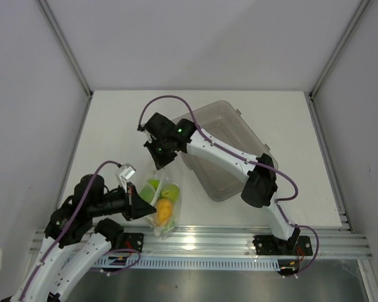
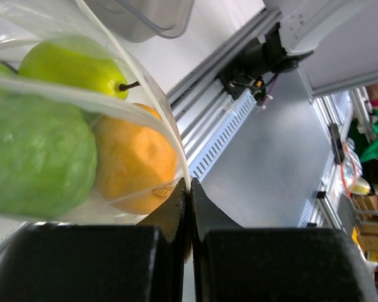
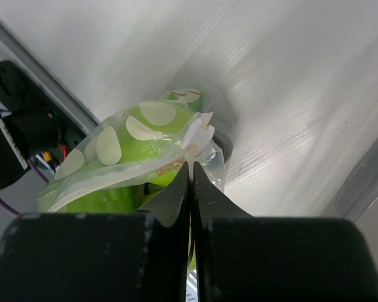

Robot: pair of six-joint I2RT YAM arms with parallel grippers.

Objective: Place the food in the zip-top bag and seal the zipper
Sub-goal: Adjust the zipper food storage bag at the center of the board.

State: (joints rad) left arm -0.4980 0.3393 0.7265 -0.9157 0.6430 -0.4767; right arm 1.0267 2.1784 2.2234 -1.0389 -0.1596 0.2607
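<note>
1. White surface (image 1: 113, 126) lies between pale walls, and a grey translucent bin (image 1: 239, 126) sits on it at an angle.
2. The zip-top bag (image 1: 162, 201) is just off the bin's near-left corner, between the bin and the aluminium rail (image 1: 239, 236).
3. Inside the bag the food is packed close: a green pear (image 2: 75, 63), a bumpy green fruit (image 2: 38, 157) and an orange citrus (image 2: 135, 167), all touching.
4. The left hand (image 2: 189, 185) meets the bag on the side away from the bin. Its fingers are pressed together on the bag's edge film, right beside the citrus.
5. The right hand (image 3: 190, 168) reaches out past the bin's left rim. Its fingers pinch the bag's end nearest the bin, just under a small white tab (image 3: 198, 133).
6. The bag stretches between the two hands. Whether its mouth is sealed, and whether it rests on the surface, cannot be told.
</note>
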